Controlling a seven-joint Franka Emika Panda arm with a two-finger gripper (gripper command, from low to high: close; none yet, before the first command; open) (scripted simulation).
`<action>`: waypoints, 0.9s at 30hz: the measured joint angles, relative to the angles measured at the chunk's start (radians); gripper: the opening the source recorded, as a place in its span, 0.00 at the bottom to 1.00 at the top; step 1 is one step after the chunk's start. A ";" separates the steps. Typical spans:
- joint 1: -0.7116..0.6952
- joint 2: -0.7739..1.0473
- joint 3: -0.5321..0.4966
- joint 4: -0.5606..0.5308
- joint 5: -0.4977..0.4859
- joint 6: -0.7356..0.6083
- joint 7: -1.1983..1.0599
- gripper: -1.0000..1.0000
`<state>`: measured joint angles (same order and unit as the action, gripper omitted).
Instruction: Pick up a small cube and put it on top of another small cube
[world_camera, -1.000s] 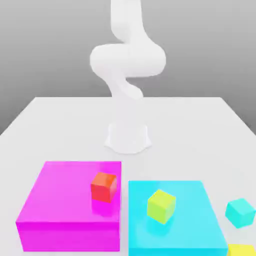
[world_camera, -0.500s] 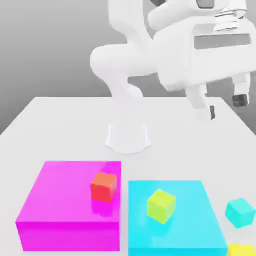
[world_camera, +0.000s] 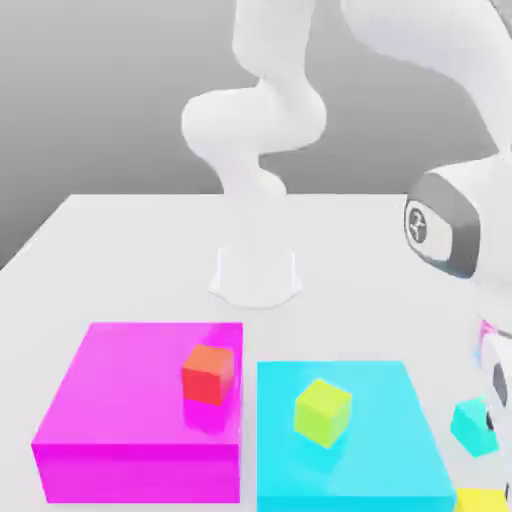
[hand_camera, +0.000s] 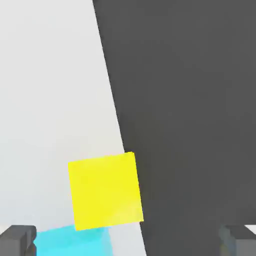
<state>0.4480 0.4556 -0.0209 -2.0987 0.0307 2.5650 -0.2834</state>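
The small cube (world_camera: 483, 500), bright yellow, lies on the white table at the exterior view's lower right corner. In the hand view this yellow cube (hand_camera: 105, 190) sits close to the table's edge, ahead of my gripper (hand_camera: 127, 242) and apart from it. The two dark fingertips (hand_camera: 17, 240) stand wide apart with nothing between them, so the gripper is open. The arm's hand (world_camera: 497, 375) hangs low at the exterior view's right edge, just over a teal cube (world_camera: 470, 425) that neighbours the yellow one.
A lime cube (world_camera: 322, 410) rests on a flat cyan block (world_camera: 380, 470). A red cube (world_camera: 208, 373) rests on a flat magenta block (world_camera: 120, 400). The robot's base (world_camera: 255, 275) stands behind them. The teal cube (hand_camera: 70, 242) shows beside the yellow one; dark floor lies past the table edge.
The arm has swung from high above the table down to the exterior view's lower right, bringing the hand low over the teal and yellow cubes. The fingers stay open. No cube has moved.
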 joint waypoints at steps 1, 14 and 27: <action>0.003 0.036 0.000 0.007 -0.006 0.023 -0.005 0.50; 0.006 0.047 0.000 0.009 -0.011 0.026 -0.010 0.00; 0.049 -0.258 0.172 -0.341 -0.091 0.068 -0.533 0.00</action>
<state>0.4966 0.1976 0.1512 -2.4398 -0.0601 2.6326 -0.8165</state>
